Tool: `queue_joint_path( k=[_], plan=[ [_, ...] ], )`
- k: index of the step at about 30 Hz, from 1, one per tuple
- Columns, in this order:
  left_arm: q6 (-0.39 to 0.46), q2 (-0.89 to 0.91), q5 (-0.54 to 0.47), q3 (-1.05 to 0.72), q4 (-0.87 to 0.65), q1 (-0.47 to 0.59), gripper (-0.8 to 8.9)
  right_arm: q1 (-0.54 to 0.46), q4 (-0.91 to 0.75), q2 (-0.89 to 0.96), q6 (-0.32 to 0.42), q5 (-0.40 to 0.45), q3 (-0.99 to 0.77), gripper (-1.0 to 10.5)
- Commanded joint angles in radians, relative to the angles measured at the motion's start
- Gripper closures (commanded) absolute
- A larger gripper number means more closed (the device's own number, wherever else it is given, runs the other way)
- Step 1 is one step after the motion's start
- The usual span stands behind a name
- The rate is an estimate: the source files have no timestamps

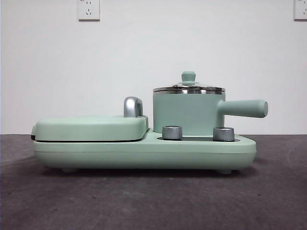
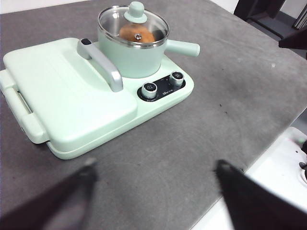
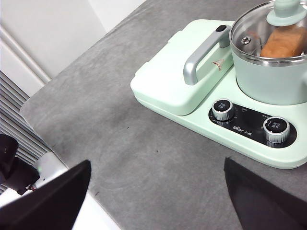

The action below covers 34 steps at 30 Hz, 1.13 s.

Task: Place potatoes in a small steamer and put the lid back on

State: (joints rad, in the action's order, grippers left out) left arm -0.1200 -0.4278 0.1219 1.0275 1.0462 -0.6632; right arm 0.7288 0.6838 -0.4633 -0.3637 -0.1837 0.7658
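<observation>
Both steps of the task are judged done: the potato is seen through the glass inside the steamer, and the lid is seated level on the steel rim, knob upward. In the front view the steamer is placed right of centre on the cooker base, with its handle pointed to the right edge of the frame; the closed grill plate is seen at the left, and two knobs are set in front of the steamer. No arm is seen in that view.

In each wrist view the jaws are held wide apart and empty. The left gripper and the right gripper are both kept well apart from the cooker, above bare grey table. Nothing of the task appears left, apart from perhaps parking the arms; the lid's fit is judged even, and the far rim is seen in the left wrist view.
</observation>
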Motion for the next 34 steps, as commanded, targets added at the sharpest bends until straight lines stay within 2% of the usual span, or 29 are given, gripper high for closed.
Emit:
queue_joint_path(
  k=[1,2,3,25,28,30,34],
  plan=[
    [0.004,-0.002,0.001,0.011,-0.022,-0.004,7.86,0.01,-0.01,-0.005,0.022,0.0,0.006,8.8],
    [0.005,-0.002,0.001,0.011,-0.03,-0.004,8.01,0.01,-0.011,-0.005,0.04,0.0,0.006,9.6],
    [0.001,-0.002,0.001,0.011,-0.041,-0.004,8.07,0.01,-0.014,-0.006,0.044,0.003,0.006,9.2],
    [-0.002,0.0,0.001,0.011,-0.049,-0.002,8.07,0.01,-0.027,-0.005,0.042,0.001,0.006,9.3],
    [0.001,0.005,0.002,0.011,-0.051,0.035,8.06,0.01,-0.027,-0.005,0.042,0.001,0.006,9.3],
    [0.018,0.005,0.001,-0.002,-0.083,0.08,8.07,0.01,-0.027,-0.005,0.042,0.001,0.006,9.3],
    [0.145,0.034,0.001,-0.109,-0.207,0.2,8.07,0.01,-0.027,-0.005,0.042,0.001,0.006,9.3]
  ],
)
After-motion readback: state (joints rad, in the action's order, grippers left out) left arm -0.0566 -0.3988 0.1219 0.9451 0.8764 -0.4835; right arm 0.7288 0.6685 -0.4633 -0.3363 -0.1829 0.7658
